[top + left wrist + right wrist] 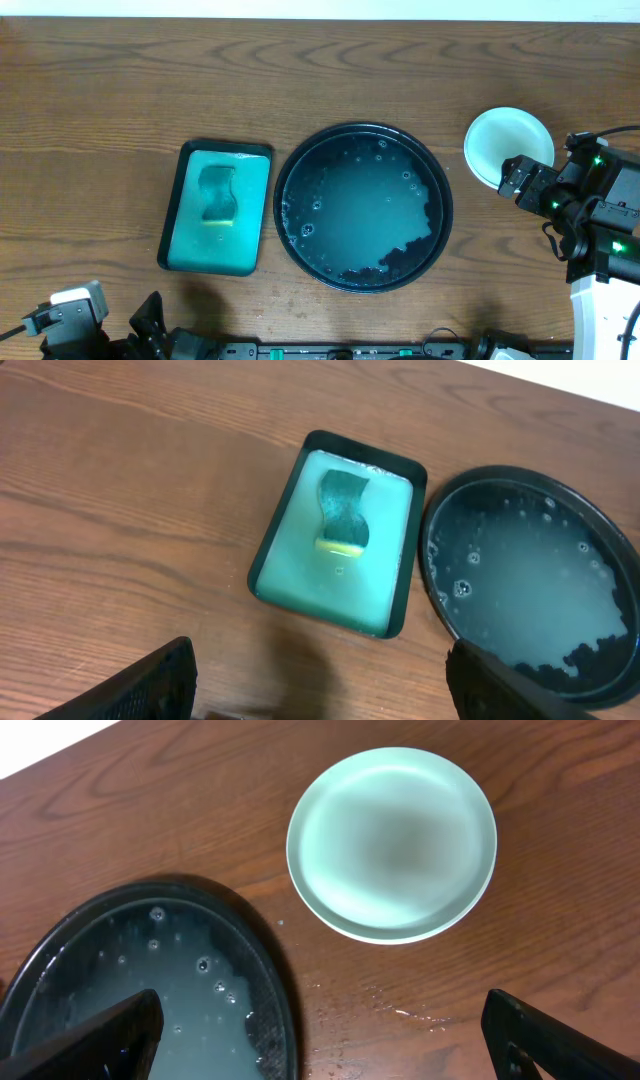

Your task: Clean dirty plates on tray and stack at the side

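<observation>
Hovering my right hand point(320, 1010) wide open and empty close beside the plates point(392, 840), I am looking at a stack sitting on the bare counter point(100, 90) just right of the tray point(281, 205), clear of its rim. I cannot tell how many plates are lying in it, since only the pale green top one and an edge beneath it are showing. The tray is holding nothing but cloudy, bubbly water, so I am judging the washing to be done or nearly so. What is worrying me is any move away from here. If I am travelling low, one finger could be catching the top plate's lip and sliding it off the ones below. Droplets point(385, 1005) are lying on the counter between stack and tray, so a nudged wet plate would be skating rather than stopping. Swinging left carelessly, I could be clipping the tray's rim and slopping water over the wood. My left hand point(320, 670), also spread wide and carrying nothing, is hanging at the near left, short of the teal tray point(365, 448) and its sponge point(343, 510). Dropping it too far forward could be tipping that shallow tray.
</observation>
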You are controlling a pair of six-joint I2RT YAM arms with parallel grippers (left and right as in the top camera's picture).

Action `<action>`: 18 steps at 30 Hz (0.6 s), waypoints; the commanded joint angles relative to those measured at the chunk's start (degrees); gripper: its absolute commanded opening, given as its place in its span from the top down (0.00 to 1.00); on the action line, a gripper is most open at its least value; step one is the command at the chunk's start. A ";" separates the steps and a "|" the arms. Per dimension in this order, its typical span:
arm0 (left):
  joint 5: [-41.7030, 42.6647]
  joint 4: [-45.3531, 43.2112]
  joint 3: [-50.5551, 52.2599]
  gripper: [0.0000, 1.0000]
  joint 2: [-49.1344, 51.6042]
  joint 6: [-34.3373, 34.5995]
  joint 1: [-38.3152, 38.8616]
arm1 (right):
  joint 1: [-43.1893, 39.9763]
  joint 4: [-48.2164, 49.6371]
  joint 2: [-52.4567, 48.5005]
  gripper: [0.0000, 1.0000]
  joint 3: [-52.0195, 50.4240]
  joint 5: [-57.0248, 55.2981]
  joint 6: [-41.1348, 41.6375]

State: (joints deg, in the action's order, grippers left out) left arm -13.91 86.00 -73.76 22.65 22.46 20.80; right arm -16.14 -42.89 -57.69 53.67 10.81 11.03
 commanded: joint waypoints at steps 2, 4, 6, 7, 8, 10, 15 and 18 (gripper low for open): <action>-1.16 -3.21 -0.07 0.20 -0.09 -0.42 0.13 | 0.76 -0.20 -0.02 0.01 0.70 -0.26 -0.81; -3.28 -10.14 0.24 0.20 -0.35 -0.39 0.09 | 0.76 -0.20 -0.02 0.01 0.70 -0.26 -0.83; -4.76 -18.43 1.22 0.20 -0.68 -0.39 -0.48 | 0.76 -0.22 -0.02 0.01 0.70 -0.26 -0.83; -5.18 -22.23 1.99 0.20 -0.76 -0.42 -0.85 | 0.76 -0.20 -0.02 0.01 0.70 -0.26 -0.83; -5.31 -26.49 3.19 0.20 -0.87 -0.52 -1.51 | 0.76 -0.20 -0.02 0.01 0.70 -0.26 -0.81; -5.25 -33.86 6.29 0.20 -1.18 -0.85 -2.95 | 0.76 -0.22 -0.02 0.01 0.70 -0.26 -0.83; -4.57 -51.60 18.23 0.20 -4.48 -0.79 -6.03 | 0.76 -0.20 -0.02 0.01 0.70 -0.26 -0.81; -4.57 -62.34 27.65 0.20 -8.46 -0.79 -6.99 | 0.76 -0.22 -0.02 0.01 0.70 -0.26 -0.83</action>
State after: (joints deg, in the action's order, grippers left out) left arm -17.98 28.71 -53.15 17.93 22.37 14.83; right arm -16.14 -43.03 -57.69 53.67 10.66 11.03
